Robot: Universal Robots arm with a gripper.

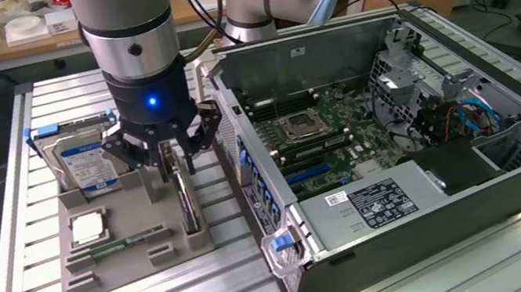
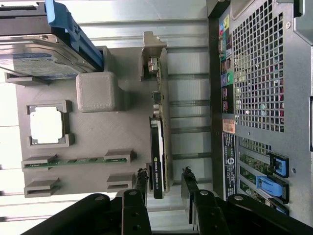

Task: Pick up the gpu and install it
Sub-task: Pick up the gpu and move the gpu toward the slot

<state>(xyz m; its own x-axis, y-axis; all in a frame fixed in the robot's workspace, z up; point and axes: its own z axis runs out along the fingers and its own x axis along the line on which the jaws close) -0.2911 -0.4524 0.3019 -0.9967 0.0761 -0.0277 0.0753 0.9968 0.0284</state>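
Observation:
The gpu (image 1: 187,206) stands on its long edge in a slot at the side of the grey holder tray (image 1: 140,249) nearest the case. In the wrist view the gpu (image 2: 157,147) shows a black shroud, a thin board and a silver bracket at its far end. My gripper (image 1: 177,164) hangs straight above the card's near end. In the wrist view my gripper (image 2: 165,177) is open, one finger (image 2: 142,180) on each side of the card, with a gap between each finger and the card. Nothing is held.
The tray also holds a hard drive (image 1: 83,164) in a blue caddy, a processor (image 1: 89,226) and a green memory stick (image 1: 118,245). The open computer case (image 1: 437,188) lies just to the exterior view's right, motherboard (image 1: 322,135) exposed. Its rear panel (image 2: 259,73) is close beside the card.

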